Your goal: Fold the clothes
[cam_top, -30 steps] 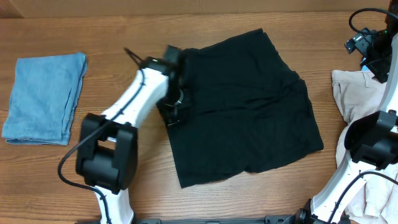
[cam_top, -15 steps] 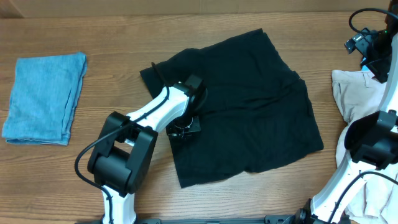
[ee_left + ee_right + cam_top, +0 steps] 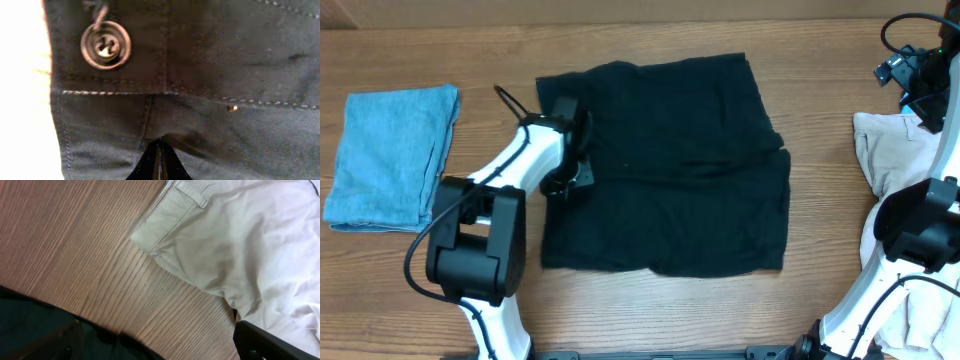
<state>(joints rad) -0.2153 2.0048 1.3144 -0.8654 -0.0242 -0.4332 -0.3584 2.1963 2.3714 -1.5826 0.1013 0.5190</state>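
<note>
Status: left gripper (image 3: 158, 163) is clamped shut on the black shorts (image 3: 670, 170), pinching fabric just below the waistband button (image 3: 106, 46) at their left edge. Shorts lie spread flat mid-table with no fold in them, so my read is the first fold comes next. Blue garment (image 3: 390, 155) sits folded at the left and looks done. Beige garment (image 3: 900, 150) is crumpled at the right and needs doing. Right gripper (image 3: 920, 88) hangs wide open and empty, by its far side. Bare table (image 3: 650, 310) in front and on both flanks; far hem runs close to the back edge.
</note>
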